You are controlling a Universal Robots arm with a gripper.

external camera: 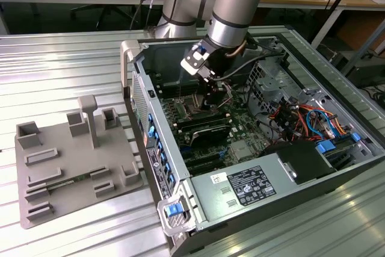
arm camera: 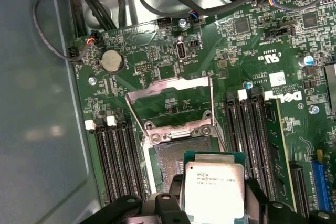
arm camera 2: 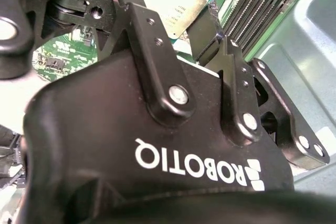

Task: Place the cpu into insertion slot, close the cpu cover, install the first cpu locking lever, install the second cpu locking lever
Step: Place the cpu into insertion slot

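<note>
The gripper (external camera: pixel 209 102) is closed on the cpu (arm camera: pixel 214 187), its black fingers (arm camera: pixel 176 184) pinching the chip by two opposite edges so the metal face and the underside are left untouched. In both wrist views the chip sits level between the fingers, which suits a part that must drop flat into its seat. It hangs over the nearer part of the insertion slot (arm camera: pixel 169 158), not yet seated; the grey contact field shows past its far edge (how close chip and socket are, I cannot tell). Beyond the slot, the cpu cover (arm camera: pixel 168 85) stands swung up on its hinge, leaving the opening free. Long black memory slots (arm camera: pixel 114 161) flank the socket on both sides. Farther on the green motherboard (arm camera: pixel 252 51) lies a coin cell battery (arm camera: pixel 112 61). In the exterior view the arm reaches down into the open computer case (external camera: pixel 328 76), and a grey fixture tray (external camera: pixel 66 167) lies outside on the exterior view's left.
</note>
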